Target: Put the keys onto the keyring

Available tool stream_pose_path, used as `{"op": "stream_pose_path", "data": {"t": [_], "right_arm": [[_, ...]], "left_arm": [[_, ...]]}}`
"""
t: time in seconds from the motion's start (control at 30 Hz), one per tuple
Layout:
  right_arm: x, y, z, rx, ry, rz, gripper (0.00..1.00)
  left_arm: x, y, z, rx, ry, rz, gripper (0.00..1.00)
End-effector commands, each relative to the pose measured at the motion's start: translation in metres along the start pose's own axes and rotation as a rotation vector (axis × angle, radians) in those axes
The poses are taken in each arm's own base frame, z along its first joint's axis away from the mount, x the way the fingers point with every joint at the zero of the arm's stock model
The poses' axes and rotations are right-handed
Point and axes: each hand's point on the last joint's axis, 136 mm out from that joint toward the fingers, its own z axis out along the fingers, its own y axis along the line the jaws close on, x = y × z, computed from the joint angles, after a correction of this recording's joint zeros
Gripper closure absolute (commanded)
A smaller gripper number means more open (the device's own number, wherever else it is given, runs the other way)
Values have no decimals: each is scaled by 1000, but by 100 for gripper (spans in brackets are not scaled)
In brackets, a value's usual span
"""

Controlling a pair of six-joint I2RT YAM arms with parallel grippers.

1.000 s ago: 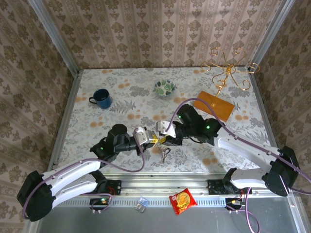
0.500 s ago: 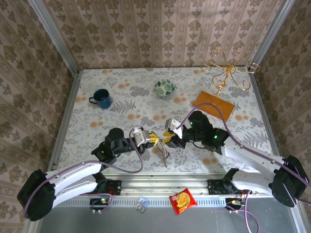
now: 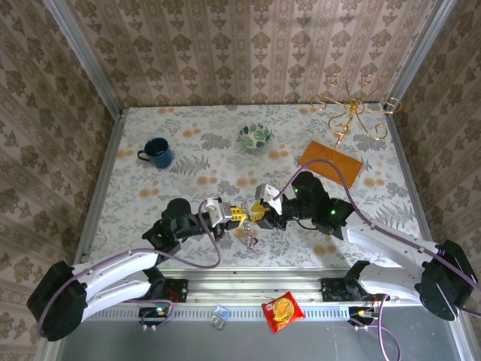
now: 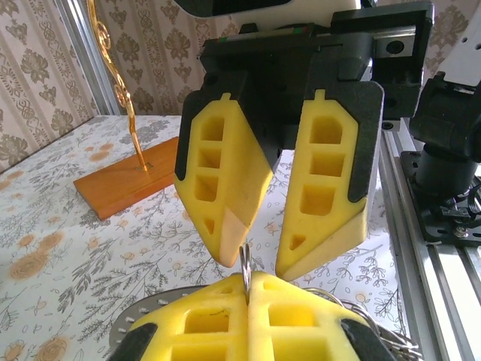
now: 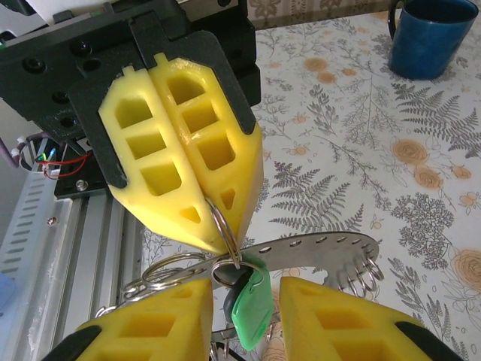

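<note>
Starting at the left: clamped shut with the left gripper on the keyring, the thin loop pinched edge-on between yellow pads. Just below and a touch right, seemingly hanging from that loop, the keys, green head piece lowest, with a perforated metal strip and spare rings alongside. Further right, facing tip to tip: the right gripper, jaws parted, closed on nothing, straddling the dangling bunch. Looks like mid-threading; cannot tell how many keys are left to go on. Next, probably: close on one key and work it round the loop, which calls for fine alignment and a steady left hold.
</note>
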Motion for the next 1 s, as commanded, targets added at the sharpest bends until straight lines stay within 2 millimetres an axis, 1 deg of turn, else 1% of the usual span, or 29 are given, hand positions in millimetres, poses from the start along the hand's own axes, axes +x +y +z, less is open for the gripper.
{"op": "stream_pose_path", "data": {"t": [0.0,0.17,0.23,0.37,0.53,0.67,0.73,0.8,0.83,0.93,0.97], "right_arm": [[-18,-1,-2,-12,-52,-23,70],[-10,-6,-2,22,-22,-28,71],[-12,-4,-2,12,-28,-27,72],[-21,-3,-4,5,-61,-36,72],[-28,-3,-5,0,-74,-51,71],[-32,-1,-3,-23,-83,-60,73],[-33,1,-2,-38,-85,-64,76],[-34,4,-1,-63,-87,-69,82],[-34,6,0,-73,-84,-71,85],[-29,10,1,-101,-59,-81,98],[-28,10,1,-105,-49,-87,100]], "left_arm": [[-12,-3,0,21,-54,22,100],[-14,-4,0,26,-63,25,100],[-14,-4,0,29,-64,24,100],[-14,-5,1,38,-64,22,100],[-15,-7,1,48,-65,14,100],[-17,-9,1,64,-75,9,100],[-18,-10,2,71,-82,7,100],[-19,-9,2,72,-86,6,100],[-19,-9,2,72,-87,8,100],[-18,-8,2,67,-83,11,100],[-17,-7,2,61,-82,13,100]]}}
